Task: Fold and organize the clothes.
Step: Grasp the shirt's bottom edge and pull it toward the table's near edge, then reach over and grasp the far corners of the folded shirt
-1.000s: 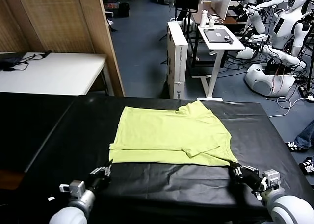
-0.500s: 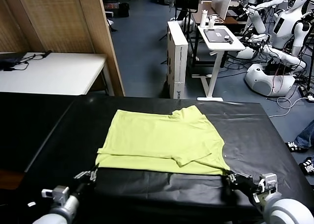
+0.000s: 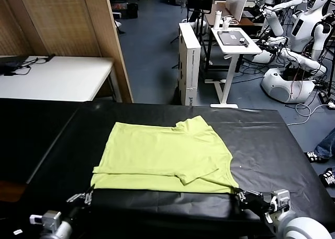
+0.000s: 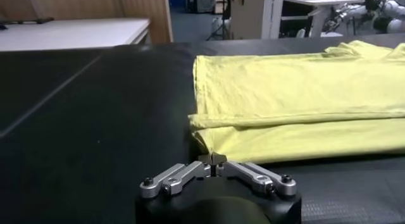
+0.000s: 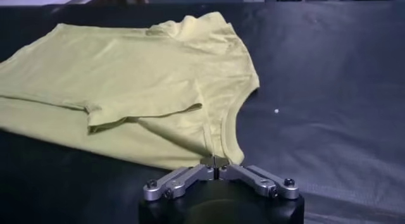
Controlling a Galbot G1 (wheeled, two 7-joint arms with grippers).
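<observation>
The left gripper (image 4: 214, 159) is starting to open at the near left corner of the T-shirt (image 3: 165, 155). The right gripper (image 5: 215, 161) is opening at the near right corner. The folded shirt lies flat on the black table (image 3: 272, 139), stretching away from both grippers.
</observation>
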